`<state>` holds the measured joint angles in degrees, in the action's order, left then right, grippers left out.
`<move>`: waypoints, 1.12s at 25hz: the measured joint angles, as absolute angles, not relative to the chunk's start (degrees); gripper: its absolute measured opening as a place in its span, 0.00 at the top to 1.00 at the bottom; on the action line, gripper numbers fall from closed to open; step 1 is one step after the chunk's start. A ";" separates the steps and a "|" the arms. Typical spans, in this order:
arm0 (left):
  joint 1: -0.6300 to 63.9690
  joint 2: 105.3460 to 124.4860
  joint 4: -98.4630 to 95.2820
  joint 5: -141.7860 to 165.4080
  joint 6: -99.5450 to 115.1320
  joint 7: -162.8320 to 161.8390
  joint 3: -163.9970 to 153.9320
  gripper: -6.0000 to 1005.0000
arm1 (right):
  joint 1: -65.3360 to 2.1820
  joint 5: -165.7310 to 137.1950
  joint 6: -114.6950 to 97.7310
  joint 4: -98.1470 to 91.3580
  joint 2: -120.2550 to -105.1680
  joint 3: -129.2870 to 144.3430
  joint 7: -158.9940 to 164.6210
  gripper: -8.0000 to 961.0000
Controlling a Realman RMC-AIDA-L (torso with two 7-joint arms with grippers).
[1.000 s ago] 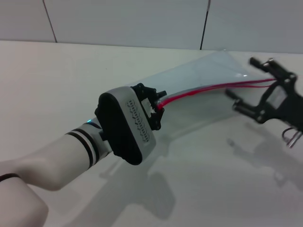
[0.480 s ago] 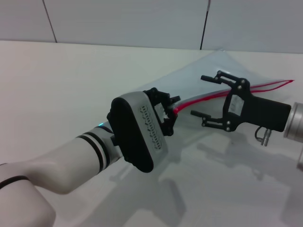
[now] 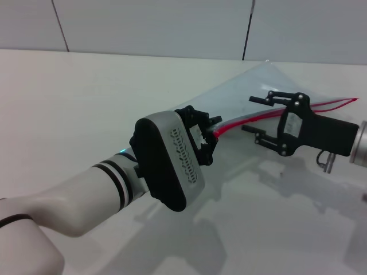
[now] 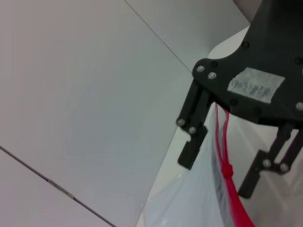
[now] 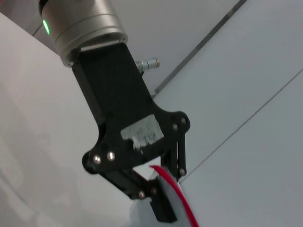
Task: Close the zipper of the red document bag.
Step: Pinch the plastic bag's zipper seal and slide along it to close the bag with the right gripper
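Observation:
The red document bag [image 3: 261,86], a translucent pale pouch, is lifted off the white table at its near end. My left gripper [image 3: 202,136] is shut on that end, right where the red zipper [image 3: 236,121] starts. My right gripper [image 3: 256,114] is open, with one finger above the zipper strip and one below it, a short way along from the left gripper. In the left wrist view the right gripper [image 4: 222,163] brackets the zipper [image 4: 235,201], and the small slider [image 4: 227,170] sits between its fingers. The right wrist view shows the left gripper [image 5: 158,196] clamped on the zipper [image 5: 176,195].
The white table [image 3: 69,103] runs to a grey tiled wall [image 3: 149,26] behind. My left forearm [image 3: 86,192] crosses the near left of the table. The bag's far end reaches toward the right edge of the head view.
The left gripper rose and shifted right with the bag's end. The right gripper came in from the right along the zipper, then eased slightly back, its fingers now closer together.

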<state>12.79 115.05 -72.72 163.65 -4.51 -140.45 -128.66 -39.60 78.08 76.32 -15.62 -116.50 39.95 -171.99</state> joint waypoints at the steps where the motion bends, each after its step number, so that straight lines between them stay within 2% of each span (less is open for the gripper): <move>1: 12.75 115.05 -72.74 163.65 -4.51 -140.45 -128.67 0.94 | -39.31 78.07 76.42 -15.98 -116.49 39.95 -171.99 0.36; 7: 12.68 114.96 -72.77 163.65 -4.51 -140.45 -128.63 0.94 | -38.37 78.04 76.93 -16.81 -116.47 39.99 -172.01 0.47; 12: 12.49 114.95 -72.78 163.65 -4.52 -140.45 -128.60 0.94 | -38.32 77.98 77.00 -16.81 -116.51 41.68 -172.01 0.61; 28: 12.62 114.96 -72.78 163.65 -4.57 -140.45 -128.66 0.94 | -39.03 78.31 76.99 -16.78 -116.71 42.45 -172.01 0.72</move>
<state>12.62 114.96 -72.78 163.65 -4.57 -140.45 -128.66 -39.03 78.31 76.99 -16.78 -116.71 42.45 -172.01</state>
